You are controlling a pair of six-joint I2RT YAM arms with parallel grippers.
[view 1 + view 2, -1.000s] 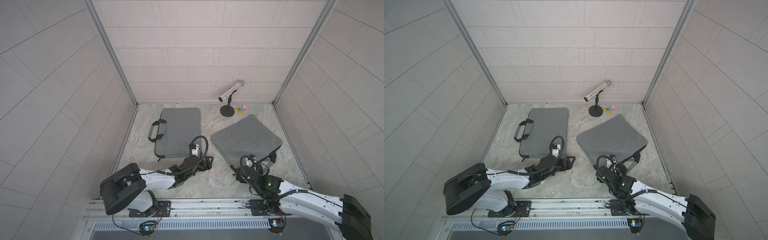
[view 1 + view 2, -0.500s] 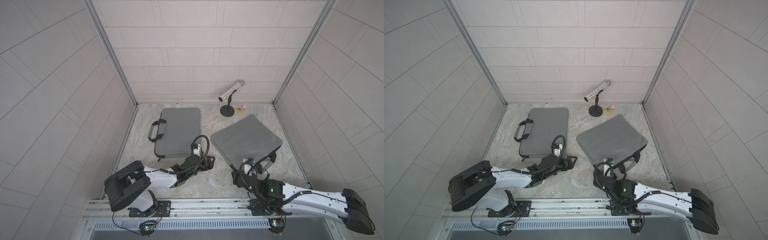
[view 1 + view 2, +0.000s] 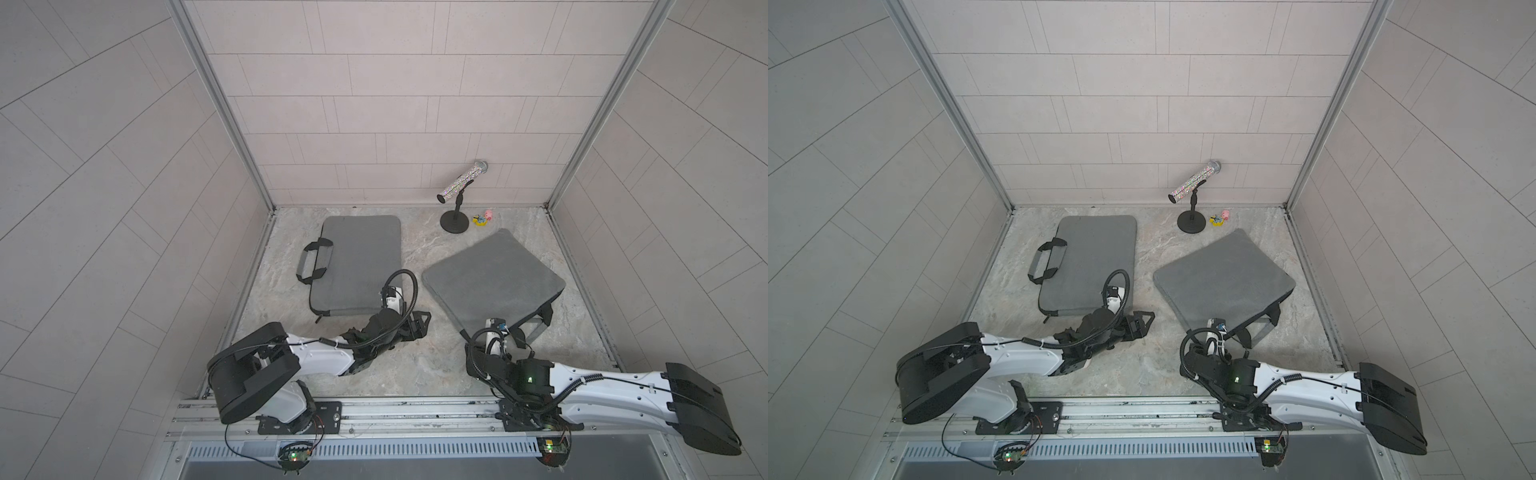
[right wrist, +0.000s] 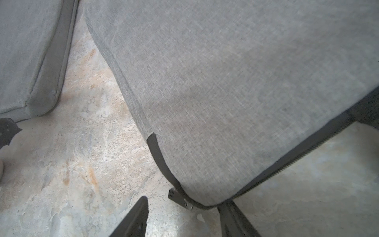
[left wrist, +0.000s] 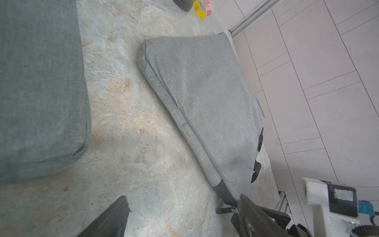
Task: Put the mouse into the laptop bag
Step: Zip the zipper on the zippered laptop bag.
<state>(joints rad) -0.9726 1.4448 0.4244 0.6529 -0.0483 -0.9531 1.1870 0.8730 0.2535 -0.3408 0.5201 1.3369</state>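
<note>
Right wrist view, entry one: right gripper (image 4: pixel 186 200), dark fingers spread, nothing pinched. Between them is seen the small black metal zipper pull (image 4: pixel 178 196), lying at the rounded corner of the grey woven-fabric laptop bag with black zip tape (image 4: pixel 235 82). One finger is set close against that corner; contact cannot be told. The zip appears open along the edge in view.

Entry two: left gripper (image 5: pixel 182 196), fingers spread wide, empty, held low over bare tabletop. The same bag lies ahead of it, toward the right arm. A second grey fabric laptop bag with looped handles (image 3: pixel 357 266) lies flat just beside it.

Entry three: mouse. None is found in any view; its place cannot be told.

Step in hand, as judged: the zip is to be opened fully before anything is put inside. The pull should be taken squarely near its root and drawn along the line of the black tape, not upward. The bag is soft, and black strap handles (image 5: pixel 256 167) show from beneath its edge, so sliding or lifting is likely. It would be well steadied by the free left gripper pressed on the fabric.

Surface: mottled grey-and-tan stone-pattern tabletop (image 4: pixel 82 164), matt, a few specks.

Room: pale tiled walls (image 3: pixel 374 104), aluminium corner posts (image 5: pixel 251 17). Well beyond both grippers, a glitter-covered microphone on a round black stand (image 3: pixel 460 183) and small yellow and pink toys (image 3: pixel 482 218) are kept by the back wall.
</note>
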